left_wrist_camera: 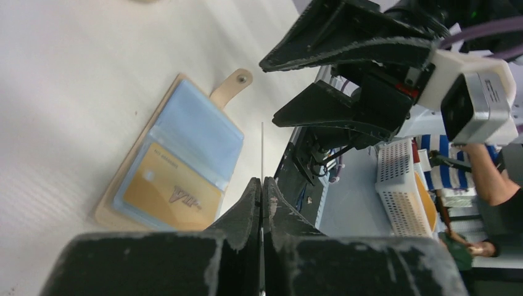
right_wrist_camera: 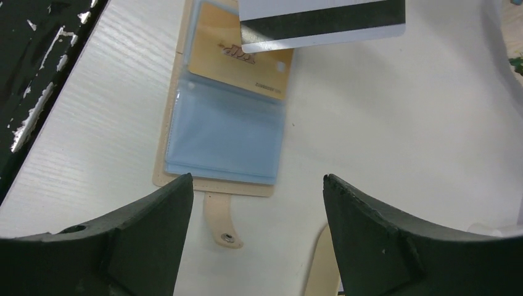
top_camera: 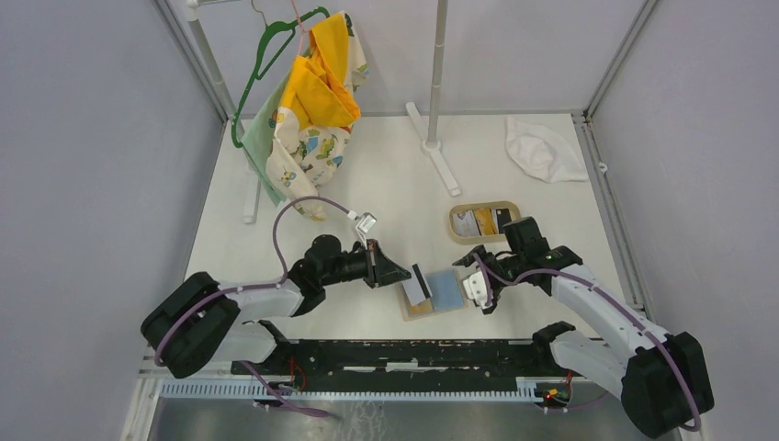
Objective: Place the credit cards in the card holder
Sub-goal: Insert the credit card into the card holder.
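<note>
Garments (top_camera: pixel 317 87) hang back left. Left gripper (top_camera: pixel 402 274) pinches 1 white striped card (right_wrist_camera: pixel 321 24) (edge-on) over the open card holder (right_wrist_camera: pixel 225 132), 1 gold card (right_wrist_camera: pixel 237 61) pocketed. Right gripper (top_camera: pixel 474 276) gapes empty just beside it; tray (top_camera: pixel 482 203) of cards (top_camera: pixel 478 221) behind.

This is looking like a robotics lab: a white table (top_camera: pixel 395 184) is sitting inside grey panel walls (top_camera: pixel 92 138), a left arm (top_camera: pixel 262 299) and a right arm (top_camera: pixel 597 299) are sitting bolted at its near edge, and a person (left_wrist_camera: pixel 487 176) is showing beyond, beside a white basket (left_wrist_camera: pixel 401 185).
</note>
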`<act>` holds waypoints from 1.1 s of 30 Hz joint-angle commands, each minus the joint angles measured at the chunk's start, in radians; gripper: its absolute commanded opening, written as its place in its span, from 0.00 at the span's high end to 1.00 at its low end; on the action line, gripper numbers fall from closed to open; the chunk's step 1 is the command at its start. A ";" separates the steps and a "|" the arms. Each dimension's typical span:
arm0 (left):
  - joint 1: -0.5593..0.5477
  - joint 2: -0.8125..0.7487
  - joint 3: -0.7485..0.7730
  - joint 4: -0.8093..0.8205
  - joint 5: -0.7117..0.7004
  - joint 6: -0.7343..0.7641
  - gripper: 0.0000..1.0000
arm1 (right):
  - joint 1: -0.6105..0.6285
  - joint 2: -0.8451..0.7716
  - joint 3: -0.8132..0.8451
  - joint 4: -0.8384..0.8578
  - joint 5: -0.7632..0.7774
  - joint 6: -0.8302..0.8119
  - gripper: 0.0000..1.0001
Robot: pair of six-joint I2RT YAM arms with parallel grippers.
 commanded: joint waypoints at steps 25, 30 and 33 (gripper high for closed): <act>0.022 0.506 -0.024 0.535 0.056 -0.362 0.98 | 0.207 0.229 -0.005 0.061 0.261 0.019 0.49; 0.021 0.579 -0.027 0.604 0.048 -0.401 0.98 | 0.213 0.232 -0.004 0.059 0.270 0.023 0.50; 0.023 0.596 -0.028 0.603 0.035 -0.404 0.98 | 0.214 0.238 -0.003 0.061 0.279 0.026 0.51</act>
